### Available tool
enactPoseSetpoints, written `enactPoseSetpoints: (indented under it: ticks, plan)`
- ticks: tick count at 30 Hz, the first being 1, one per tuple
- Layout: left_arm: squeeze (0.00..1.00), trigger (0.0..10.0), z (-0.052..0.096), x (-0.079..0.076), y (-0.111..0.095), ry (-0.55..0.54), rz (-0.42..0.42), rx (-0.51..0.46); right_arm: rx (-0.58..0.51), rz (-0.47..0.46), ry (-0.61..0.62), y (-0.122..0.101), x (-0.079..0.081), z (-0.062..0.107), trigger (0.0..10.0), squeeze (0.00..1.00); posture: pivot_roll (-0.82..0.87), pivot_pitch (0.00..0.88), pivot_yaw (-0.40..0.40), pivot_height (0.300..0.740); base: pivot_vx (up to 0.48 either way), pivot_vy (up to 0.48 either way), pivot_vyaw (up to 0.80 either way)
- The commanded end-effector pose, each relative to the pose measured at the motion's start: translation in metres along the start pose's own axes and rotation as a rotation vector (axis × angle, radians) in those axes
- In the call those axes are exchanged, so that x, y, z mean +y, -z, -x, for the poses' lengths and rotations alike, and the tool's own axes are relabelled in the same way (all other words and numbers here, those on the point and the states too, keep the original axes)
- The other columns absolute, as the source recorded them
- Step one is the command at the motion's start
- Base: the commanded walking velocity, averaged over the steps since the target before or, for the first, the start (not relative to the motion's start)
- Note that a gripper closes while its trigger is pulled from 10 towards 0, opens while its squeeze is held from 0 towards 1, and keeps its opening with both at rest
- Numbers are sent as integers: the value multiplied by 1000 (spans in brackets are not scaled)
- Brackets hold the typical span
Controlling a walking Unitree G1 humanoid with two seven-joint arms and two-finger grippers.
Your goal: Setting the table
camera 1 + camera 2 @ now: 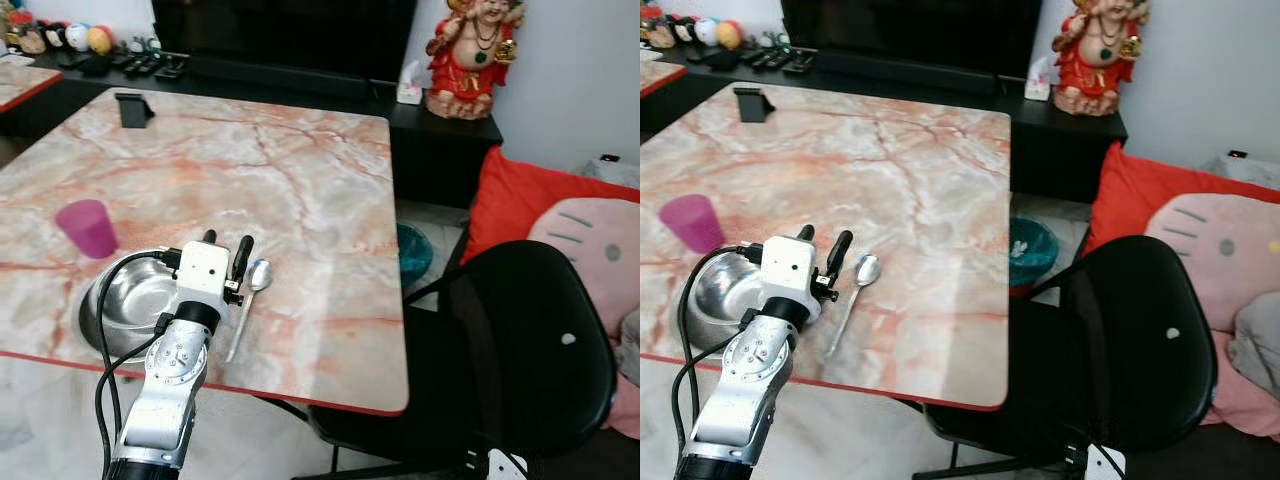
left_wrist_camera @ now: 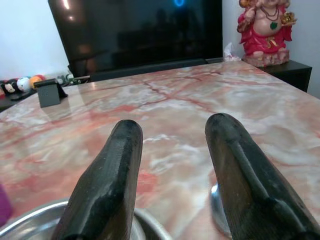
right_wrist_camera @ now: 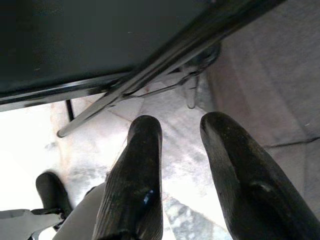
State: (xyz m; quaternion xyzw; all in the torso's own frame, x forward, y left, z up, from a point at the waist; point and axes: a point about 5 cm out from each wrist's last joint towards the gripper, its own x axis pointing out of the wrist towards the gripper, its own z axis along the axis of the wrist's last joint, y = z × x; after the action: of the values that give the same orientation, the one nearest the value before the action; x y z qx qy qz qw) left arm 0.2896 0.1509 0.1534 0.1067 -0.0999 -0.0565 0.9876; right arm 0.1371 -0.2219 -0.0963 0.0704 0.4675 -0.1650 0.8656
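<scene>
On the marble table (image 1: 300, 180), head views: a steel bowl (image 1: 125, 298) sits at the near edge, a spoon (image 1: 246, 305) lies just to its right, and a purple cup (image 1: 88, 227) stands beside the bowl on the far left. The left gripper (image 1: 226, 252) hovers between bowl and spoon, fingers apart, holding nothing. One place looks laid; whether more settings remain, I cannot tell. Most of the tabletop is bare, save a small black stand (image 1: 132, 108) at the far edge. A black chair (image 1: 520, 340) crowds the table's right corner.

Left wrist view: fingers (image 2: 107, 185) spread, bowl rim (image 2: 30, 227) under one, spoon bowl (image 2: 217, 212) under the other.

Right wrist view: the right gripper (image 3: 182, 175) hangs idle beside the chair, fingers apart, over floor (image 3: 280, 90).
</scene>
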Motion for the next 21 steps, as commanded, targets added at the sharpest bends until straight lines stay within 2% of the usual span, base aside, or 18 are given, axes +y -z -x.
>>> enactPoseSetpoints:
  ticks: [1,21]
  plan:
    - [0,10000,0,0,0,1,9,3,-1,-6,4,0,-1,0,10000,0,89,0,-76,740,0,446,0]
    - [0,10000,-2,-1,-1,3,10,-2,0,-4,2,0,0,0,10000,0,86,0,-71,740,0,444,0]
